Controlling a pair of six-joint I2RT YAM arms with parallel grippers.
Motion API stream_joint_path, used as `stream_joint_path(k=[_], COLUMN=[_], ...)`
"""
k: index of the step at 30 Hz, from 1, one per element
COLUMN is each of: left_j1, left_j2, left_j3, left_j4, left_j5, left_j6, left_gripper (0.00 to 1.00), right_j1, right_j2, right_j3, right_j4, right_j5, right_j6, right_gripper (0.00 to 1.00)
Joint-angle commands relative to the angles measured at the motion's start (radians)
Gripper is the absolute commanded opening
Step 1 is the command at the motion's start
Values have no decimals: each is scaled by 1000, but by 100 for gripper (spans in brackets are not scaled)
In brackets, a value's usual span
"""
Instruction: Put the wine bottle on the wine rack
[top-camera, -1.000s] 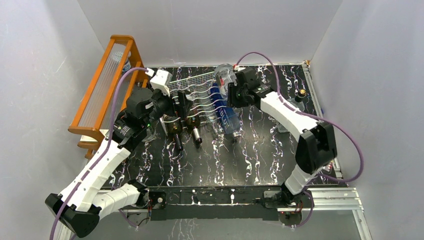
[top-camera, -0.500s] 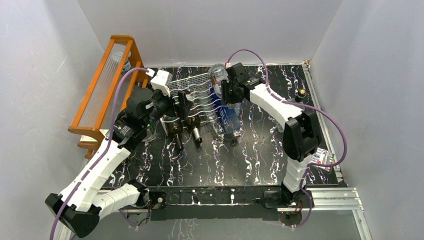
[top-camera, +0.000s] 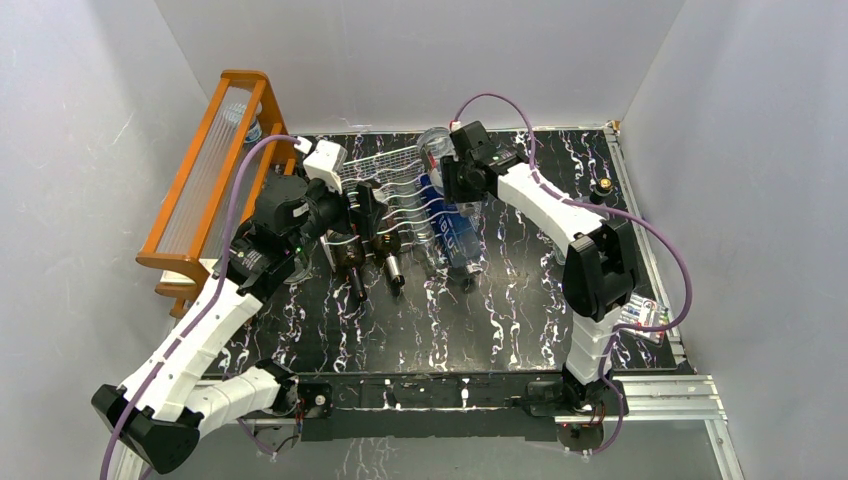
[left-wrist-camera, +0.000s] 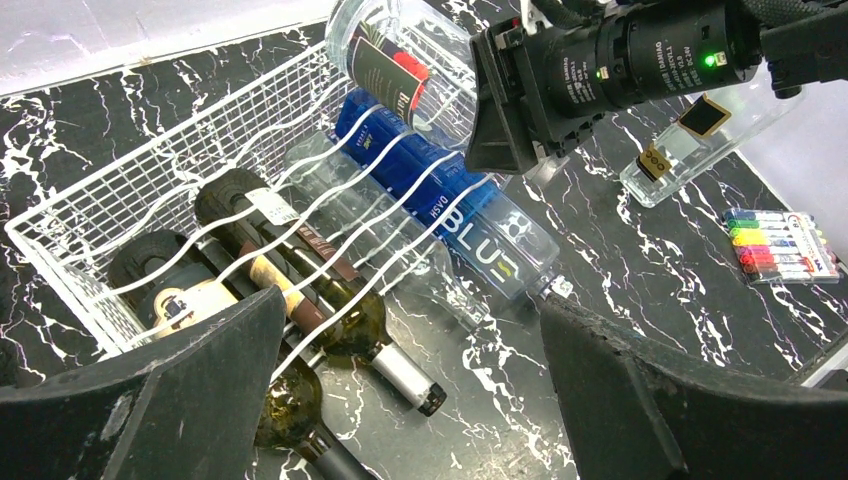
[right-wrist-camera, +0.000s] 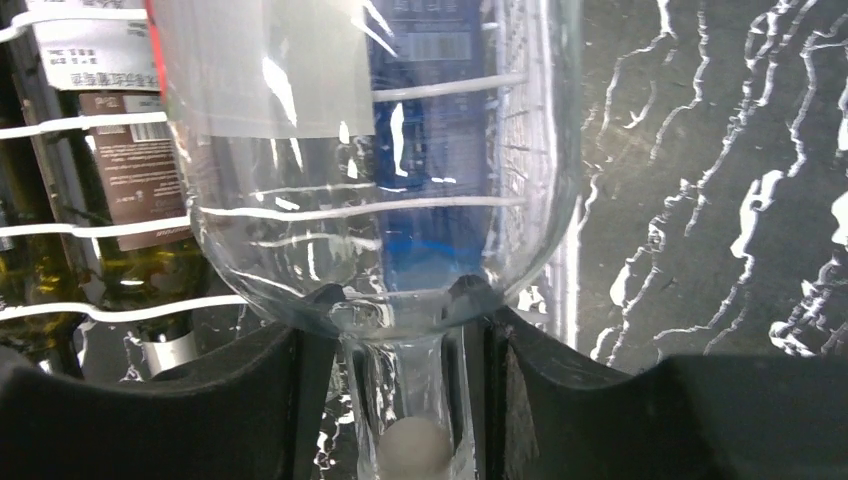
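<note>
Wine bottle (right-wrist-camera: 370, 200): clear glass with a dark label and, to my eye, empty. It is over the far right end of the wine rack (left-wrist-camera: 120, 210), above the blue bottle (left-wrist-camera: 450, 210). I cannot tell whether it touches the wires.

How it will handle: stiff, smooth and breakable, so I'd expect it to slip before it bends. Empty, it is likely light, but most of its weight sits out past the neck and would tend to droop or swivel.

Where to hold: the neck, just under the shoulder. The flare there gives the fingers something to stop against.

Right gripper (right-wrist-camera: 395, 340): opening around the neck, one finger on each side, with the bottle's shoulder sitting right on the fingertips.

Rack: several grooves are taken. Dark wine bottles (left-wrist-camera: 290, 270) lie at the left, then a clear bottle, then the blue one. I would judge the free groove to be at or beside the right end.

Risk: glass knocking on glass as it settles next to the blue bottle.

Left gripper (left-wrist-camera: 415, 380): fingers spread wide with nothing between them, hovering by the rack's near left side.

Further out: a pack of markers (left-wrist-camera: 775, 245) on the table at the right, and the orange shelf (top-camera: 205, 170) at the far left.
</note>
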Motion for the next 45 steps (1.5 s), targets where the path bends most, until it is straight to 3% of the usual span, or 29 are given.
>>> stream_joint_path(k=[1, 6, 15, 19, 22, 27, 34, 39, 45], left_j1=[6, 7, 5, 5, 7, 6, 7, 6, 7], left_j2=[-7, 1, 7, 5, 8, 14, 18, 34, 47], left_j3=[44, 46, 53, 47, 37, 33, 32, 39, 50], left_j4=[-9, -10, -9, 5, 28, 27, 29, 32, 38], left_j5=[16, 16, 17, 30, 53, 61, 67, 73, 80], left_j6=[9, 14, 16, 9, 0, -3, -5, -8, -8], left_gripper=[98, 98, 98, 98, 98, 98, 98, 98, 98], right_j1=[-13, -14, -14, -16, -49, -178, -403, -438, -454], right_j2=[-70, -123, -294, -501, -637, -691, -706, -735, -716], right_j3=[68, 42, 3, -72, -104, -149, -276, -378, -385], right_j4=[146, 145, 136, 92, -32, -58, -60, -41, -17], right_j5=[103, 128, 134, 283, 600, 678, 518, 400, 333], right_j6=[7, 9, -6, -53, -146, -167, -94, -61, -71], right_gripper=[63, 78, 79, 81, 93, 98, 95, 85, 72])
